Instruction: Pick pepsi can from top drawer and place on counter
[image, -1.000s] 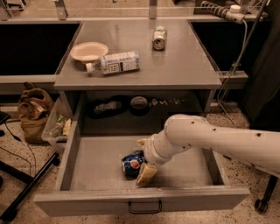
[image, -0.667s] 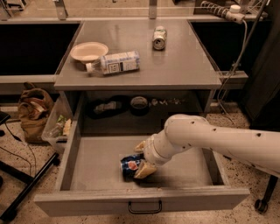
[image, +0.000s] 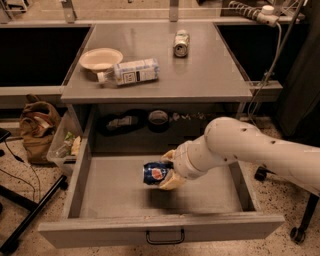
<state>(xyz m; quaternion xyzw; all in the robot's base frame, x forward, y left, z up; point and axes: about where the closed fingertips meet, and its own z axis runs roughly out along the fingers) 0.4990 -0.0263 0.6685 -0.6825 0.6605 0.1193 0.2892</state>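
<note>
Clamped around the pepsi can, the gripper sits at the centre of the frame, inside the open top drawer. Its pale fingers press the can from the back and the front, and the can lies on its side with the round logo facing the camera. A dark shadow lies on the drawer floor just under the can. The white arm reaches in from the right edge of the frame. On the counter, in the upper half of the frame, a paper bowl touches a white-labelled bottle lying flat. A silver-green can lies well apart from them, further back.
</note>
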